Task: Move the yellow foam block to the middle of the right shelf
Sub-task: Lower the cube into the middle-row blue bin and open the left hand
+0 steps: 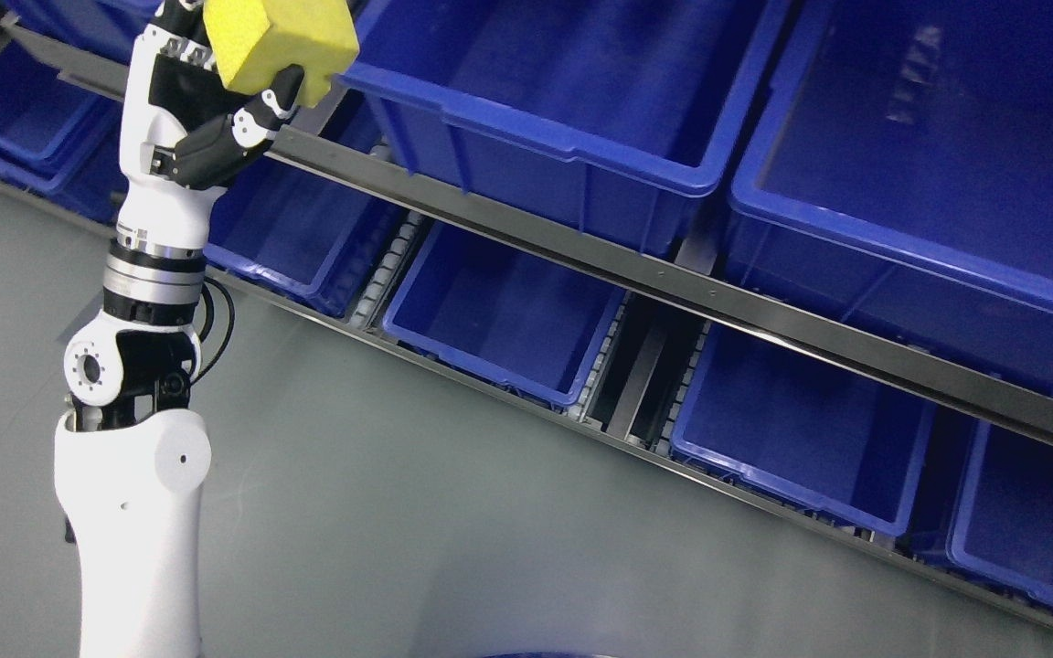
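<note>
My left hand (234, 78) is raised at the upper left of the head view, its white and black fingers shut on the yellow foam block (281, 41). The block is held high, just left of the front corner of a large blue bin (572, 155) on the upper shelf level. The thumb (261, 114) presses against the block's lower side. My left forearm (138, 439) rises from the bottom left. My right arm does not show.
A grey metal shelf rail (673, 283) runs diagonally from upper left to lower right. Several blue bins sit below it, among them one in the middle (499, 320) and one further right (792, 429). Another large bin (929, 183) fills the upper right. Grey floor (380, 512) lies in front.
</note>
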Controlling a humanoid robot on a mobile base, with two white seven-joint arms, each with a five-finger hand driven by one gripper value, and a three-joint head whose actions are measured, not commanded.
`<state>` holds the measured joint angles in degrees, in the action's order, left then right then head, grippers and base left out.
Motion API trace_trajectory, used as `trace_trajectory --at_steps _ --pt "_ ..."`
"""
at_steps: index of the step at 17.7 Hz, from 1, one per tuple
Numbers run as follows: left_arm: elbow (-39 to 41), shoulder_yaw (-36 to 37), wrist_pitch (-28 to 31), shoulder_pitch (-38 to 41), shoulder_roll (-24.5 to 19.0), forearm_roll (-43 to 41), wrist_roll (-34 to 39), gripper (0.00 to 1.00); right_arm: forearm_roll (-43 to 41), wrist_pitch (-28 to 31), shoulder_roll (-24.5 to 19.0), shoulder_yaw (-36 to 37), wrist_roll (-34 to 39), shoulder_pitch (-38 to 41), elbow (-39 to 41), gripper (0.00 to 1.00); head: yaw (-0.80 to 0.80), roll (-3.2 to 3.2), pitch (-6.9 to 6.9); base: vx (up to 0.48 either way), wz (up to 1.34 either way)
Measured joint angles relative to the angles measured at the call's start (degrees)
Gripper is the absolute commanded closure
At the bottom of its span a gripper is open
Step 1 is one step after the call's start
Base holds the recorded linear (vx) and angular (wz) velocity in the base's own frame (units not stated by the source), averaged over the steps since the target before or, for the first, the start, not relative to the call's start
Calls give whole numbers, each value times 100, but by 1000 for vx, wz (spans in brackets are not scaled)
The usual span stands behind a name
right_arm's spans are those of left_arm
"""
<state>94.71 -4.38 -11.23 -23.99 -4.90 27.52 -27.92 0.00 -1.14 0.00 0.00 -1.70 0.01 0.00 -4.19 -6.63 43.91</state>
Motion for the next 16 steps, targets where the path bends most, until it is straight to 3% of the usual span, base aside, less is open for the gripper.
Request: trace_trajectory --at_steps 4,11,13,16 --pt "56 242 459 -654 -557 -428 -169 85 0 -3 0 0 0 0 0 0 0 0 0 132 -504" --pt "-147 707 748 -1756 -1482 -2233 -1528 80 0 -3 0 0 0 0 0 0 0 0 0 70 -288" --pt "-233 824 753 -1892 -1607 -2708 -1751 64 0 -3 0 0 0 -1 0 0 0 0 0 37 -114" --pt "-327 957 768 -2022 -1694 -3104 -1850 15 0 -4 0 0 0 -1 0 0 0 0 0 30 -60"
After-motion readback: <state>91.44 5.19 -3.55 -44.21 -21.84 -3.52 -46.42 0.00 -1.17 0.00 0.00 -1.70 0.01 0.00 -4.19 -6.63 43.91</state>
